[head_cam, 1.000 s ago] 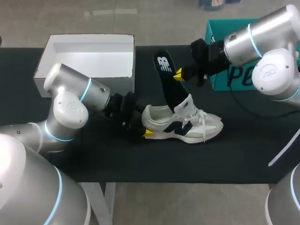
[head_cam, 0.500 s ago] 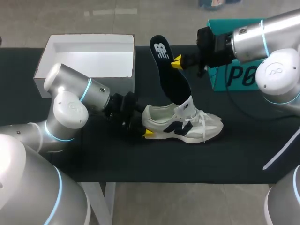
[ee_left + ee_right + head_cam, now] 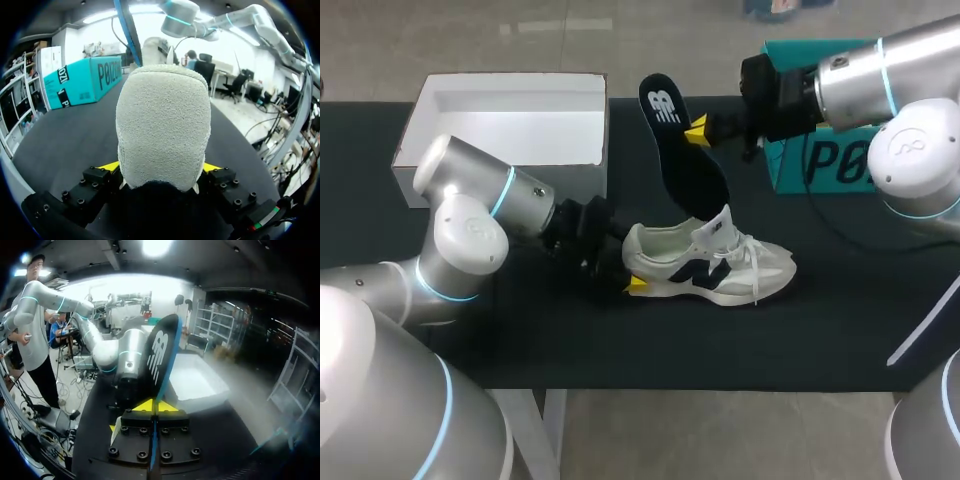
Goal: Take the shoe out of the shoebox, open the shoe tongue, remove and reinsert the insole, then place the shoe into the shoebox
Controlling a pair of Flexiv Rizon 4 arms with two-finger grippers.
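The insole (image 3: 682, 160) has been hauled up a good bit over the last second, then pretty much held. Only its lower end is left at the collar of the sneaker (image 3: 720, 272), so the removal step looks nearly done. It's pinched by the edge in the right end effector (image 3: 698, 131), brought in high from the counter's (image 3: 720, 340) far right corner. The sneaker is sat mid-counter, heel clamped by the left end effector (image 3: 160, 170), that arm laid low from the left edge. The white shoebox (image 3: 510, 78) is parked at the far left corner.
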